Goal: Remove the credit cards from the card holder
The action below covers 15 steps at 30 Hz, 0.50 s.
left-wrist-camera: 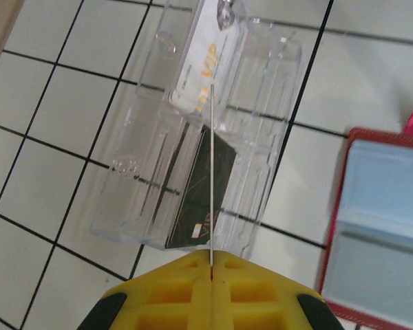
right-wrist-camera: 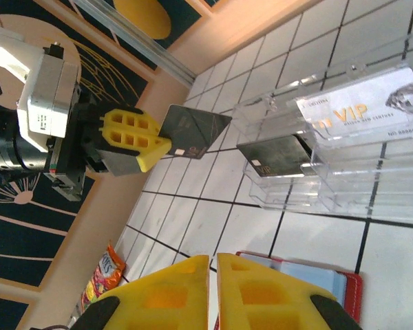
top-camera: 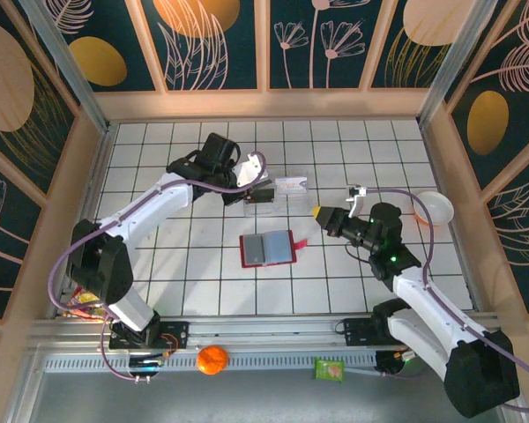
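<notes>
Looking like the drop-off step: the left gripper [left-wrist-camera: 211,256] is clamped on a dark thin rectangular card [right-wrist-camera: 195,129], holding it on edge over the clear plastic tray [left-wrist-camera: 265,130] and not touching it. A second dark card [left-wrist-camera: 189,196] and a pale silvery VIP card [left-wrist-camera: 193,75] already sit in the tray's compartments. The small red folding card holder [top-camera: 267,249] sits open on the white tiled table [top-camera: 203,282] just beside the tray, light blue pockets up. They look empty from here, so this is probably the last card. The right gripper [right-wrist-camera: 213,265] hangs near the holder, pinched nearly closed on nothing. To do it well, the arm probably wants to go lower and ease the card into a slot before letting go. A release from too high could bounce it off a tray wall or leave it leaning on a divider.
</notes>
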### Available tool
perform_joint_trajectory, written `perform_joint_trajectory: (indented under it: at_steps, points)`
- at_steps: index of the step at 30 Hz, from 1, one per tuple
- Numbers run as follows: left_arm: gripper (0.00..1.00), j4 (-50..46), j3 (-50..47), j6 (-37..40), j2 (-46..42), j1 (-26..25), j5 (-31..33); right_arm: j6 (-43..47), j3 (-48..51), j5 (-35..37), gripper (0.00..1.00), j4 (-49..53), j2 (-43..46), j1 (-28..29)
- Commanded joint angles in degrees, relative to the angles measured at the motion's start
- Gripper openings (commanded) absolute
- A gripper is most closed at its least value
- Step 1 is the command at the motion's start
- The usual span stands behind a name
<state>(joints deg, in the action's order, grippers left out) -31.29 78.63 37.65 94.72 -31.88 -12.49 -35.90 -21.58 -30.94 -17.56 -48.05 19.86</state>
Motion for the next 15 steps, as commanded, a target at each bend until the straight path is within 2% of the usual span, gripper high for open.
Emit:
perform_joint_trajectory:
  at_steps: [1, 15]
  points:
    - [0.00, -3.6, 2.5, 6.3, 2.9, -0.3, 3.7, 1.1, -1.6, 0.7, 0.12, 1.0, -0.6, -0.5]
    - [0.00, -3.8, 5.6, 11.7, 8.7, -4.0, 8.6, -0.1, -3.5, 1.6, 0.12, 0.8, -4.6, -0.6]
